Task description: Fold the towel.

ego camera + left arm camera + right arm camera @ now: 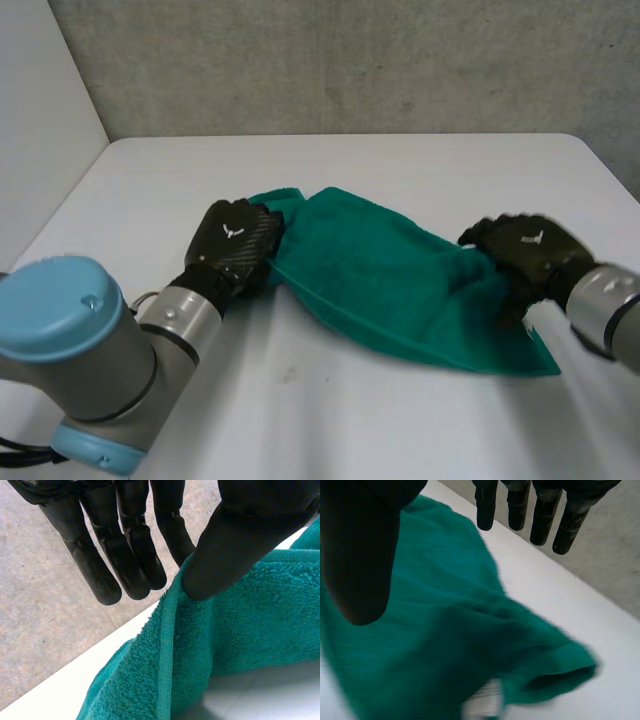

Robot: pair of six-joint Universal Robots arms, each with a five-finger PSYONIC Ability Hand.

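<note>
The left hand (235,245) grips the green towel (380,280) at its 9 o'clock end. In the left wrist view its thumb (235,545) presses on the stitched hem while the nearest finger passes behind that edge, pinching it; the other fingers (127,562) stretch straight past the cloth. The hem there stands raised off the white table (400,420).

From that end the towel runs, bunched and creased, across the middle of the table toward 4 o'clock, where the right hand (525,255) sits over its far end. The right hand is released: in the right wrist view its fingers (542,522) are straight and spread well away from the thumb (360,555), clasping nothing, and the cloth lies loose under the palm. A rolled fold of towel gapes near a small pale tag (481,700) (too blurred to read).

A grey wall (350,60) stands beyond the table at 12 o'clock.
</note>
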